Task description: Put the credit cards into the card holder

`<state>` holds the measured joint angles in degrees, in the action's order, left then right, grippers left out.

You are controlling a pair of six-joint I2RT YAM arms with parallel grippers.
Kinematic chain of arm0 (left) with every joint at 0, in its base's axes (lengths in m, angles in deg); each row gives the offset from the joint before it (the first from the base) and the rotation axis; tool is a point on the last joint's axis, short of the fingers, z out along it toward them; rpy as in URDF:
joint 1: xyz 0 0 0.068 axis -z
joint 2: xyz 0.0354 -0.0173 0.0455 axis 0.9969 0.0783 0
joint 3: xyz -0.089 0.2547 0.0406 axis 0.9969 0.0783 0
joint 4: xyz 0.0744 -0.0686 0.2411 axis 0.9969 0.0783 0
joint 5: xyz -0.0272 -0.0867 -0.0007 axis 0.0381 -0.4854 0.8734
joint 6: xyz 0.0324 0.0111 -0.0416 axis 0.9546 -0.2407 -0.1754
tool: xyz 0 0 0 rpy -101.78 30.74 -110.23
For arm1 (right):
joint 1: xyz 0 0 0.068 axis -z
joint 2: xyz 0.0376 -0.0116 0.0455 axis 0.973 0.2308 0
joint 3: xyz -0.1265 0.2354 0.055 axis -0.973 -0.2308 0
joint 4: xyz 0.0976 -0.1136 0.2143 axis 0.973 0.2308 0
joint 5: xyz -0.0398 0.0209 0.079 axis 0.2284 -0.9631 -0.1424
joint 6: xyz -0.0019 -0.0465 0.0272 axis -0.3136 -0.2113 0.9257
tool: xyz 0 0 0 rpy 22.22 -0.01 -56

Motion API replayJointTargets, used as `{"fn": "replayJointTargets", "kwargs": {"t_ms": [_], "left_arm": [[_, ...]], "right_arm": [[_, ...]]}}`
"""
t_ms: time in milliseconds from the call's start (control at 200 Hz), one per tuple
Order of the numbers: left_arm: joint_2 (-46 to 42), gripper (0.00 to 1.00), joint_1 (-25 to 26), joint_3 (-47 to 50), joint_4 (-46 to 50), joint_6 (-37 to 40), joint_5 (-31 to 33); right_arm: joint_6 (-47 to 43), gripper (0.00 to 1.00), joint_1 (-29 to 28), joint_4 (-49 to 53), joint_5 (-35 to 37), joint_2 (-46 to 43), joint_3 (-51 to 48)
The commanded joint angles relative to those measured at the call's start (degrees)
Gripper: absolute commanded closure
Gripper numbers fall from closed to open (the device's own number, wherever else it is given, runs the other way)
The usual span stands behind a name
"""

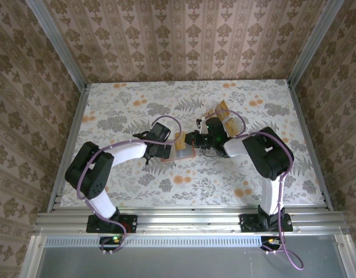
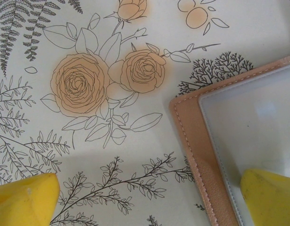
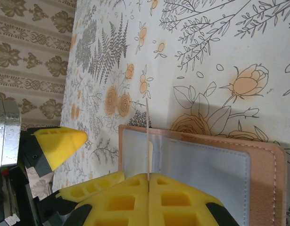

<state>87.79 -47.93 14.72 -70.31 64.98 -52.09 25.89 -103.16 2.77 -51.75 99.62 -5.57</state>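
Observation:
The card holder [image 1: 182, 154] lies open on the flowered table, pink rim up and greyish inner face [image 2: 248, 127] showing. My left gripper [image 2: 149, 202] is open and straddles its left edge: one yellow fingertip [image 2: 272, 195] rests over the inner face, the other [image 2: 22, 200] over bare table. My right gripper [image 3: 148, 178] is shut on one credit card [image 3: 147, 136], seen edge-on and upright over the holder's grey pocket [image 3: 206, 165]. From above, that tan card [image 1: 180, 139] stands over the middle and back of the holder, at the right gripper [image 1: 189, 139]. More credit cards [image 1: 222, 111] stand farther back.
The other cards sit in a small stand [image 1: 228, 121] behind my right arm. Patterned walls and metal rails [image 1: 73, 133] close in the table on three sides. Open tabletop [image 1: 125, 104] stretches to the far left and to the near right.

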Motion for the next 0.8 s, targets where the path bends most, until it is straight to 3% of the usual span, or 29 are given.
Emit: {"fn": "replayJointTargets", "kwargs": {"t_ms": [0,795], "left_arm": [[0.38,0.00,0.21,1.18,4.81,0.12,1.13],[0.66,0.00,0.18,1.06,4.85,0.04,1.09]], "right_arm": [[0.89,1.00,0.29,-3.01,-1.72,0.73,-0.36],[0.30,1.00,0.22,-4.82,-3.99,4.13,-1.78]]}}
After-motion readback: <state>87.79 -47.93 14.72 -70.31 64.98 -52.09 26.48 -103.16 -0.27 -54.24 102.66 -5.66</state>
